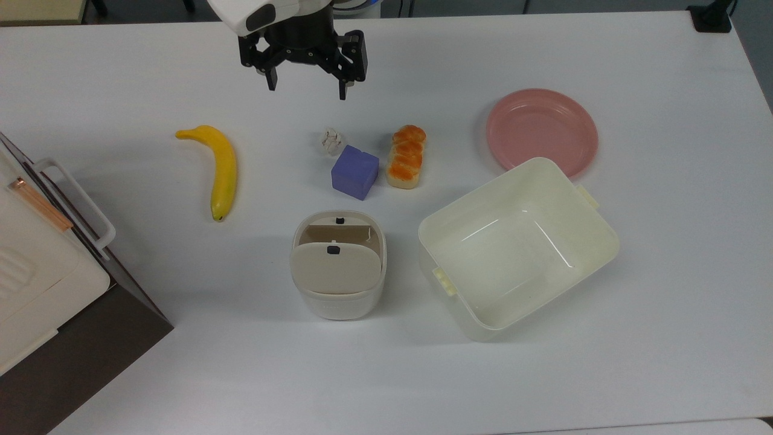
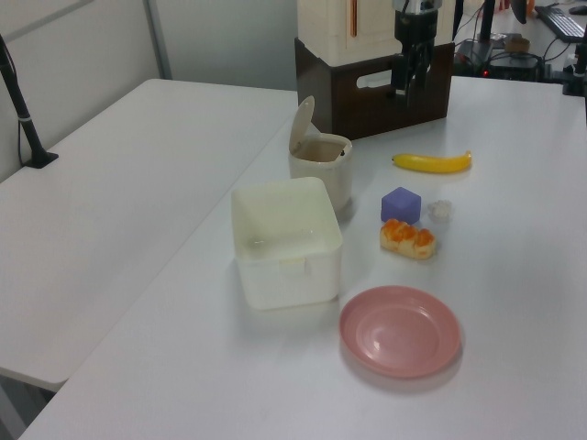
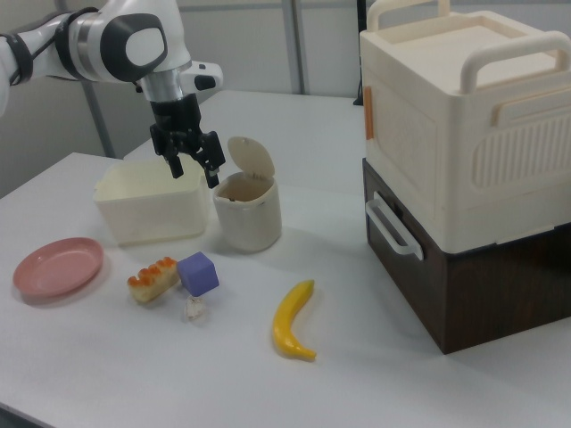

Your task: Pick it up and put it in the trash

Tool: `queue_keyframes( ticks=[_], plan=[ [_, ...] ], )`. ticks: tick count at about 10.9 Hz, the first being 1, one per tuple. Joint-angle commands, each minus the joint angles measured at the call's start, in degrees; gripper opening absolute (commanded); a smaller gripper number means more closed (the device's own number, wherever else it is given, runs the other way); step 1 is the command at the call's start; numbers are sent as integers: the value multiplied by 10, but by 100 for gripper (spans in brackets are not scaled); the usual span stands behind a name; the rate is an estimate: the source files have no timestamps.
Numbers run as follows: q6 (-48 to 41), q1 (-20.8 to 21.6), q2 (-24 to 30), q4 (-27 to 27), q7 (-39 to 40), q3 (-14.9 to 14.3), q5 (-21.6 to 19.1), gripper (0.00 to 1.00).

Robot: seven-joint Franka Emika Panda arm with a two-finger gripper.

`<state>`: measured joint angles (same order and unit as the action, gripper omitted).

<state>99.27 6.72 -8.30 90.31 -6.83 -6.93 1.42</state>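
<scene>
White paper wad (image 1: 331, 141), purple cube (image 1: 354, 172), yellow banana (image 1: 220, 169), pink plate (image 1: 542, 132).

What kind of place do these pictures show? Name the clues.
Probably a robotics lab or office test bench: a robot gripper above a plain white table set with props such as a banana, a pink plate and a small swing-lid bin.

Overhead view; two opposite oblique side views
</scene>
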Motion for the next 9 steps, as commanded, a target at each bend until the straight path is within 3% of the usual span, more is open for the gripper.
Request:
queue_keyframes(
  ticks=[1,9],
  plan=[
    [-11,3,11,10,16,-5,-4,100],
    [-9,2,11,10,13,-5,1,100]
  ],
)
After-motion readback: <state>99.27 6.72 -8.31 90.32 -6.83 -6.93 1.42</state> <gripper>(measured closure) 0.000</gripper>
